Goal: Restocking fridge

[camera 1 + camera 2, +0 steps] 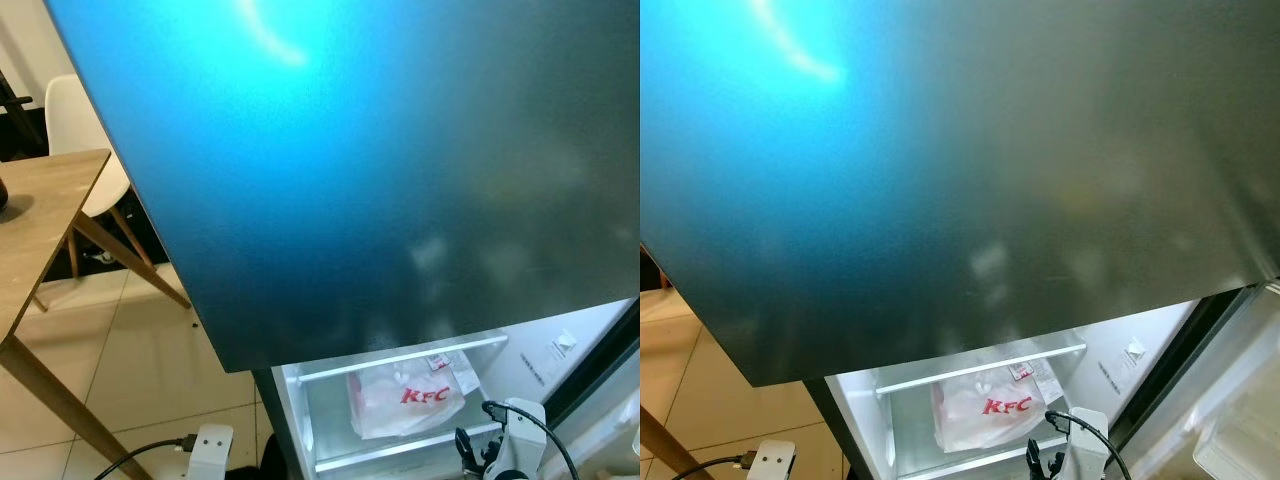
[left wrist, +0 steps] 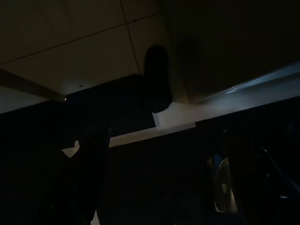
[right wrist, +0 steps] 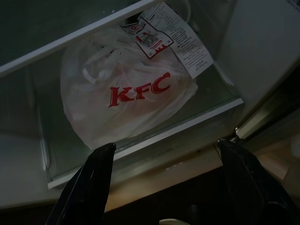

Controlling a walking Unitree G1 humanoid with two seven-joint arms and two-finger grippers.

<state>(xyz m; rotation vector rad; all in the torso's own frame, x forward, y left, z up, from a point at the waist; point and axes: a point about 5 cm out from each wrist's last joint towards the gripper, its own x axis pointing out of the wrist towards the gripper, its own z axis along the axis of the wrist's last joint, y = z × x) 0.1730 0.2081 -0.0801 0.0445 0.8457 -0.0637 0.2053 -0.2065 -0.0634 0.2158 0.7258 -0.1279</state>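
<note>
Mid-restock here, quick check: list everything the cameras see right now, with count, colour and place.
Fridge door: one, dark with a blue glare, fills the upper head views.
Fridge shelves: two, clear glass with white trim, in the lit compartment below the door.
KFC bag: one, white plastic with red lettering, lying on the lower shelf.
Receipt: one, white, attached at the bag's top.
Table: one, light wood, to the robot's left.
Chair: one, white with wooden legs, behind the table.
Floor: beige tiles.
Right tool: one, black fingers apart, in front of the lower shelf's edge, holding nothing.
Left tool: one, dark, low by the floor.
</note>
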